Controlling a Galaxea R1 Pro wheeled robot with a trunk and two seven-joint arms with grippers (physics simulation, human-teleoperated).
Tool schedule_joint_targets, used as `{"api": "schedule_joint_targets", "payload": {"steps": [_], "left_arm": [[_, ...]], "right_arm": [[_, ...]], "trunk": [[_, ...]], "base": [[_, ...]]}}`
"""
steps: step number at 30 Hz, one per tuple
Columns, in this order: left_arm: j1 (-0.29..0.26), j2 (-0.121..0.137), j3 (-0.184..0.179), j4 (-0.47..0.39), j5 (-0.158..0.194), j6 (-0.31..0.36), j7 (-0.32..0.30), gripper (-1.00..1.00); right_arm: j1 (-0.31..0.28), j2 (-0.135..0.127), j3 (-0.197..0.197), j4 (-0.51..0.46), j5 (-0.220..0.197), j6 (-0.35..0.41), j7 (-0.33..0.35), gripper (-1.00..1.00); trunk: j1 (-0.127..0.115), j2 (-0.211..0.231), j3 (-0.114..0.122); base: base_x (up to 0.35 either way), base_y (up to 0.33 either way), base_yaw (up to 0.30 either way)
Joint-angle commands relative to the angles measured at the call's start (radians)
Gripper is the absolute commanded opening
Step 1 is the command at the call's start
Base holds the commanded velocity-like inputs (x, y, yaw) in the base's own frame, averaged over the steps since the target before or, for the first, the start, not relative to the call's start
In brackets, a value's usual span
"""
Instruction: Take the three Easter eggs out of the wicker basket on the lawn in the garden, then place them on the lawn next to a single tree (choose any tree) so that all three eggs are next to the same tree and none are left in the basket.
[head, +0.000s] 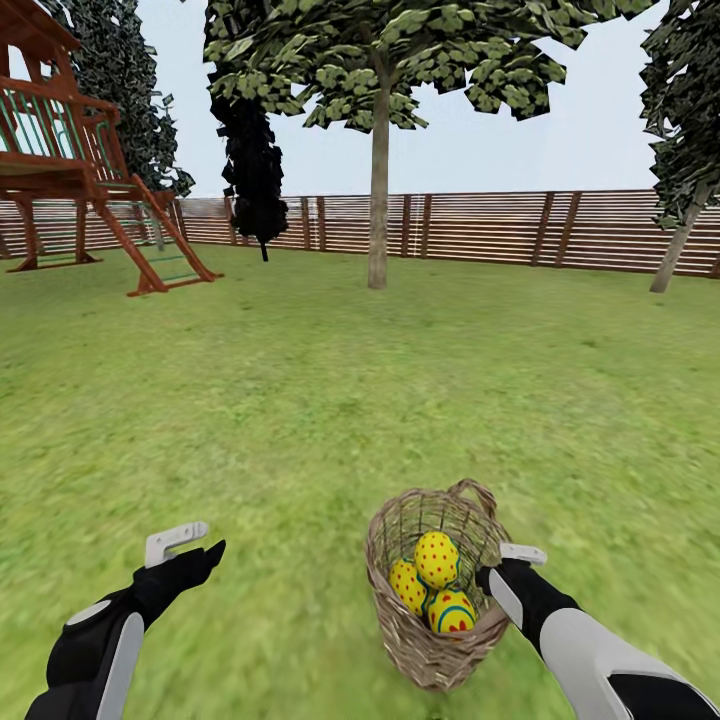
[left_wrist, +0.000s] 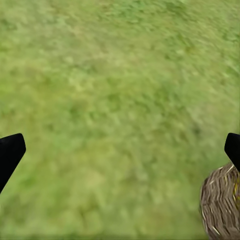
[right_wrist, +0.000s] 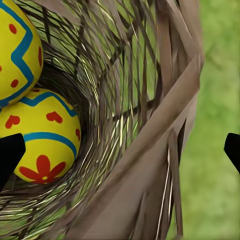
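The round brown woven-twig basket (head: 432, 600) sits on the green grass lawn (head: 300, 420) at the lower right of the head view, holding 3 yellow patterned eggs (head: 437, 560). The right gripper (head: 505, 568) straddles its rim, fingers spread. The left gripper (head: 190, 548) hangs spread over grass, lower left.

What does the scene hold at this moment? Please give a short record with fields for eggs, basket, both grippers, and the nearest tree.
eggs: three Easter eggs, all inside the wicker basket
basket: tilted, at the right gripper
right gripper: at the basket rim, rim wall between its fingers, jaws apart
left gripper: open, holding nothing, above the lawn
tree: pale trunk, far ahead near the fence
progress: no egg on the grass yet
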Motion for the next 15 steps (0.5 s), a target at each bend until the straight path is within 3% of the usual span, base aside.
{"api": "schedule_joint_targets", "payload": {"steps": [1,15], "left_arm": [[-0.001,-0.001,0.003,-0.001,0.007,0.006,-0.003,1.00],[-0.001,-0.001,0.003,0.000,0.007,0.006,-0.003,1.00]], "right_arm": [[0.000,0.000,0.000,-0.002,-0.010,0.003,-0.005,1.00],[0.000,0.002,0.000,-0.002,-0.010,0.003,-0.005,1.00]], "trunk": [[0.004,-0.008,-0.004],[0.057,-0.106,-0.048]], "base": [[0.000,0.000,0.000],[0.000,0.000,0.000]]}}
